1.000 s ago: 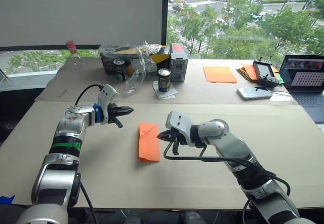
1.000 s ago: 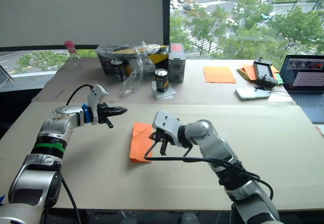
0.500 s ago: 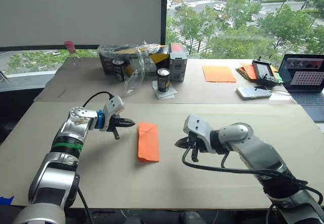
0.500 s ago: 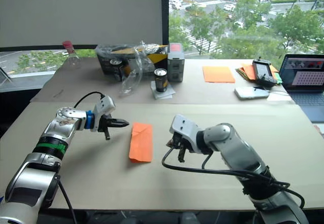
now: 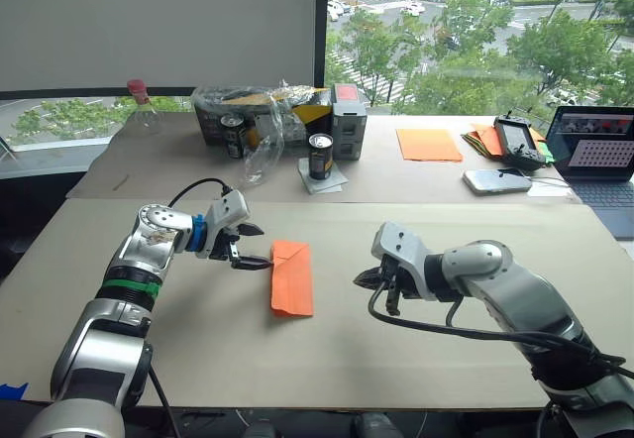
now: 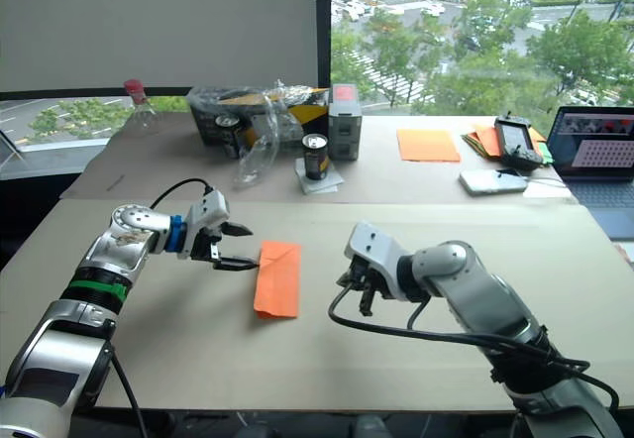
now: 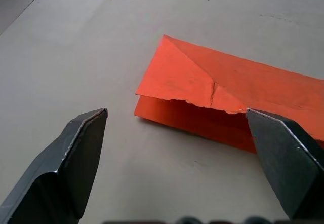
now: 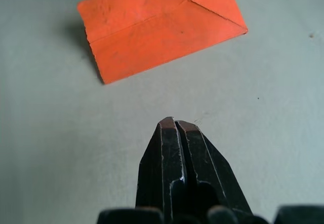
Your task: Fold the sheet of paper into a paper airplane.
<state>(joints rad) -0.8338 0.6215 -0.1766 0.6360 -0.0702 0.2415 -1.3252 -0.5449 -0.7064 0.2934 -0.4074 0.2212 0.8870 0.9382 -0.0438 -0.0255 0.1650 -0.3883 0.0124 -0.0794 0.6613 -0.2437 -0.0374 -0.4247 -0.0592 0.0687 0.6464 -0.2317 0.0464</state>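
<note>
Centrally, folded orange sheet of paper (image 5: 291, 276) on table (image 5: 416, 359); left gripper (image 5: 252, 245) agape beside it, right gripper (image 5: 363, 279) closed, empty.

Bright, even daylight enters from the window (image 5: 475, 32) across the upper right of the head views, throwing only soft short shadows on the table (image 5: 416, 359); head views sharp, no glare, wrist views slightly soft.
</note>
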